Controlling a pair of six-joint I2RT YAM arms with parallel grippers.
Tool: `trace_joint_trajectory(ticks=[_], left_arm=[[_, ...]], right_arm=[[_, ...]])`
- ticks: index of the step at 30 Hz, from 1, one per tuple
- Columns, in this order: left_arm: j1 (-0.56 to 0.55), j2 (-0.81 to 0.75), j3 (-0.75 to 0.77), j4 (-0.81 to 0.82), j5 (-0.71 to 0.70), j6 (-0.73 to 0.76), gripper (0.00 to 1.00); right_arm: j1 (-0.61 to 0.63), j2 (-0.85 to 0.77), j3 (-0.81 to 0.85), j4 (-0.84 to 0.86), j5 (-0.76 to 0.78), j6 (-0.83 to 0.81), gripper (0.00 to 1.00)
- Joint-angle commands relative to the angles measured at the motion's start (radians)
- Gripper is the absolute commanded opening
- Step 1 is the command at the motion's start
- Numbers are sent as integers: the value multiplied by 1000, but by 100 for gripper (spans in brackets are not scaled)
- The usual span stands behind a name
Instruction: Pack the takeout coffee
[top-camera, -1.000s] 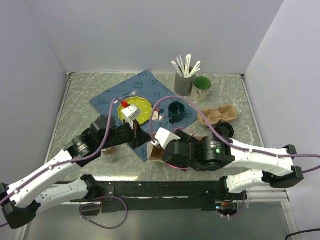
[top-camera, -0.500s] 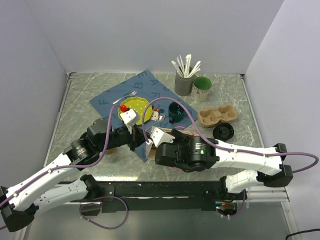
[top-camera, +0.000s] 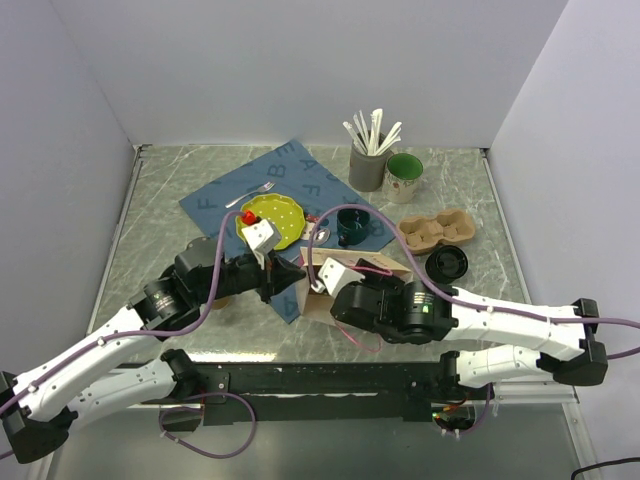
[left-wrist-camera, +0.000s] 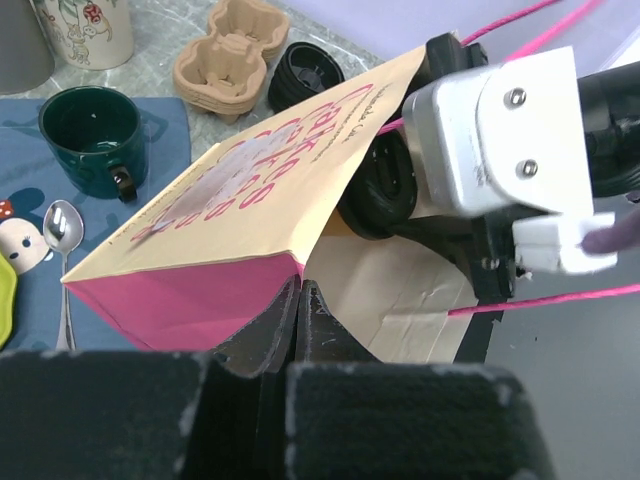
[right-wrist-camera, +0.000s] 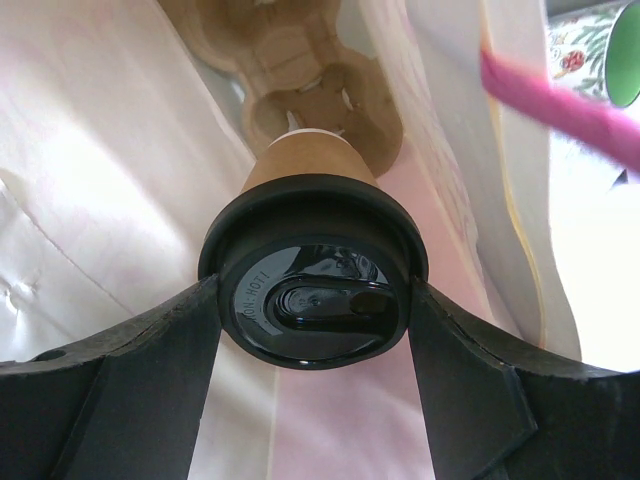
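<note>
When viewed from overhead, crowded at the middle of the tabletop, with cables looped over both arms. Reaches in from the near left with the left arm, forearm low, left hand clenched on the left edge of the paper bag. Comes in from the near right with the right arm, wrist turned left, right hand pushed into the bag's mouth and mostly hidden past its white camera block. Bag's contents hidden from up here.

From the left wrist: both fingers pressed together on a bag corner beside the pink side panel, bag upright. Cannot tell whether the black round shape under the right hand's white block is lid or hand. Beyond the bag, dark green mug and spoon.

From the right wrist, inside the bag: takeout coffee lid toward the camera, brown cup pointing away, grasped with one finger against each side of the black lid. Pale paper walls around; cup carrier beyond the cup's base, whether seen through a gap or not unclear.
</note>
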Motion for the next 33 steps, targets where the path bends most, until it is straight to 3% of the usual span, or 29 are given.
trace_joint_trajectory(ticks=[1,9,17,33], left_arm=[[-4,-9,-18,62,32,-18,1],[-3,-26,-26,36,43,-29,1],[-1,-40,-27,25,52,-85,1],[7,-46,-43,26,117,-135,1]], right_arm=[[-7,1,-18,106,20,-91,47],[-24,21,-37,238,35,-158,45],[-25,-76,-149,335,-6,-223,45],[-36,-96,-199,370,-123,-571,44]])
